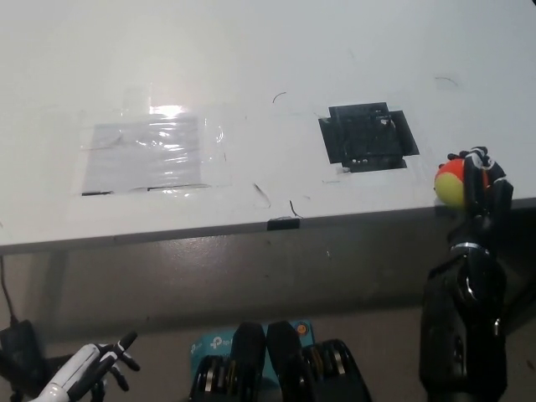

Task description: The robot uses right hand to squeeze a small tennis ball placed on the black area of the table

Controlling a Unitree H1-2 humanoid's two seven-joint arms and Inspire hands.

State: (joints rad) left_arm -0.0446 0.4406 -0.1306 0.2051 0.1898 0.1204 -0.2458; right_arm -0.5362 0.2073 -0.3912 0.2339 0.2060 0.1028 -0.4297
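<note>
While the right robot hand (479, 186) is wrapped around the small tennis ball (450, 182), the ball sits at the near right edge of the bench (251, 67), just right of the black area (368, 136) and off it. Fingers (481, 167) curl over its right side; orange top and yellow underside show. Judged: light, soft, fuzzy felt grips well, springs back under squeeze. Best hold is around the middle, fingers opposed. Left robot hand (96, 367) rests low at near left, fingers apart, empty.

Tennis ball (450, 183): orange-yellow, at table edge (352, 219).
</note>
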